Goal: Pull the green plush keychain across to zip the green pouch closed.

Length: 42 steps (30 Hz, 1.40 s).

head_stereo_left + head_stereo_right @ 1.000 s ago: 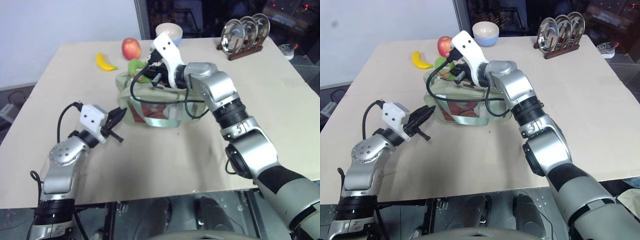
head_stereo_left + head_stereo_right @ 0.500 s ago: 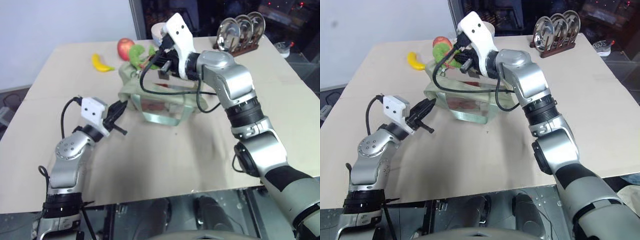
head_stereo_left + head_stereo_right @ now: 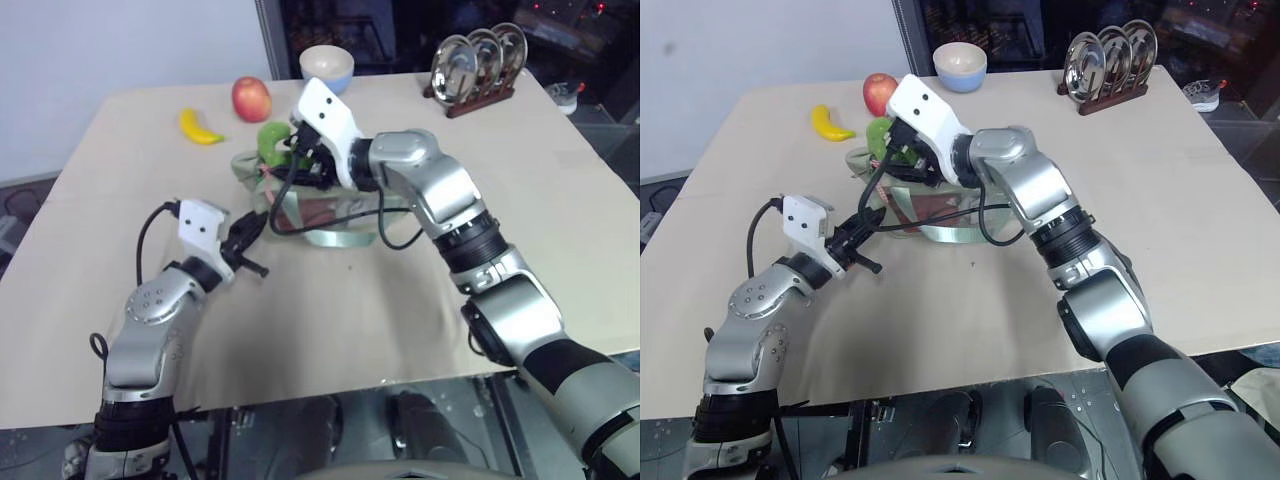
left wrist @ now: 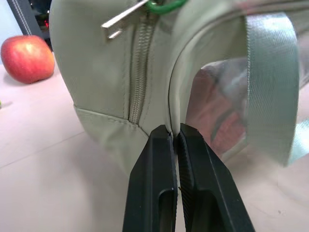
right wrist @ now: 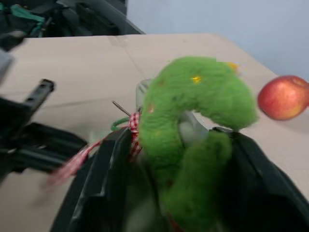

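Left claw [image 4: 175, 140] pinched shut on green pouch [image 3: 300, 205] seam mid-surface, right claw [image 5: 174, 159] parted around green plush keychain [image 3: 275, 140] at the pouch's far-left end; risking keychain slipping free, zip stalling.

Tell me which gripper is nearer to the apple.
Right. The right gripper sits at the green plush keychain atop the green pouch, just in front of the apple. The left gripper pinches the pouch's near end, farther from it.

One apple [image 3: 251, 98], one banana [image 3: 197, 127], one bowl [image 3: 327, 67].
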Each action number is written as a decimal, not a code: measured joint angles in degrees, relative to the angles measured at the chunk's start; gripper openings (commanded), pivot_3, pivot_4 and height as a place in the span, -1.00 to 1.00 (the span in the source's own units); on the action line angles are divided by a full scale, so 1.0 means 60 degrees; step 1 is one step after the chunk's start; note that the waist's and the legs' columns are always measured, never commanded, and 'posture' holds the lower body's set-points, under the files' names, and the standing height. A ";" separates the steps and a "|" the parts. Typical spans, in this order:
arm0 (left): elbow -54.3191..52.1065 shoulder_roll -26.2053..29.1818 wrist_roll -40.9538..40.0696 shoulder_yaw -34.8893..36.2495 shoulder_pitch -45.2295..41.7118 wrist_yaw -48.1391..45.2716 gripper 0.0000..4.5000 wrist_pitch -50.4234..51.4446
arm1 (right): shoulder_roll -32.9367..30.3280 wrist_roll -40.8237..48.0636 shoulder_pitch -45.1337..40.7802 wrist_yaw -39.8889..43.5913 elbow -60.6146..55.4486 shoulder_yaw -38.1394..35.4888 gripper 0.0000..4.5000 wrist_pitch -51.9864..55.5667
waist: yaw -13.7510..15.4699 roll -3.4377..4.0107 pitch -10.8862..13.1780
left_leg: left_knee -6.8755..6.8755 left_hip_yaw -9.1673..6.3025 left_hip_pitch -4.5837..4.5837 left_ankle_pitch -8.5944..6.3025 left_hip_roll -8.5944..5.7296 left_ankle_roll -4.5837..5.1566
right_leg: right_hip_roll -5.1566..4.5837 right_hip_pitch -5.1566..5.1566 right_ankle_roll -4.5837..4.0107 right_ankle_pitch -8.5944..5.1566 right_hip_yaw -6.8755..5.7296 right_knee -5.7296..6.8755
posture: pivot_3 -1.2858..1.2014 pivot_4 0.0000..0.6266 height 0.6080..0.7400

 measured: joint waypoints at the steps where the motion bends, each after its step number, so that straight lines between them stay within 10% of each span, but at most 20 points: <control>1: -0.0053 -0.0001 0.0000 0.0001 0.0023 0.0004 -1.00 0.0048 | 0.0001 -0.0053 0.0000 -0.0059 0.0068 -0.0004 0.07 -0.0147 | 0.0000 0.0000 0.0000 | 0.0000 0.0001 0.0000 0.0000 0.0000 0.0000 | 0.0000 0.0000 0.0000 0.0000 0.0001 0.0000 | 0.03 -0.52 1.00; 42: 0.0077 -0.0064 0.0207 0.0018 -0.0104 -0.0012 -1.00 -0.0029 | 0.0372 0.0833 -0.0473 -0.0863 0.0803 -0.1770 0.07 0.1605 | -0.0003 0.0000 0.0000 | 0.0002 0.0009 0.0005 0.0000 0.0000 -0.0001 | 0.0000 0.0000 0.0000 0.0000 0.0007 0.0009 | 0.03 -0.52 1.00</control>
